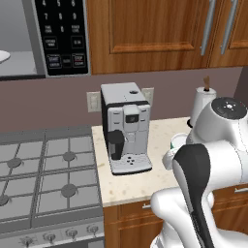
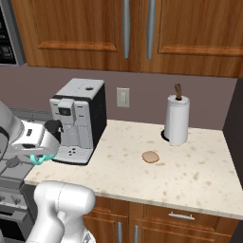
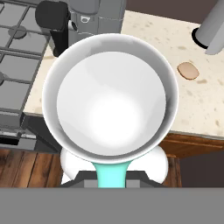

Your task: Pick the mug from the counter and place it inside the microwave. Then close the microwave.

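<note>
My gripper (image 3: pixel 111 178) is shut on the teal handle of the mug (image 3: pixel 111 103); the pale inside of the mug faces the hand camera. The mug hangs above the front edge of the beige counter (image 3: pixel 205 109), near the stove side. In the right base view my gripper (image 2: pixel 40 155) shows at the far left with the teal handle of the mug (image 2: pixel 42 159) under it. In the left base view the mug's rim (image 1: pixel 178 141) peeks out behind my arm. The microwave (image 1: pixel 63 36) hangs at the upper left, with its grey inside and the edge of a white plate (image 1: pixel 2 55) showing.
A grey-black coffee machine (image 1: pixel 125 128) stands on the counter (image 1: pixel 145 181) next to the gas stovetop (image 1: pixel 43 179). A paper towel roll (image 2: pixel 177 118) stands at the back, with a small round brown thing (image 2: pixel 150 156) in front of it. Wooden cabinets (image 2: pixel 142 33) hang above.
</note>
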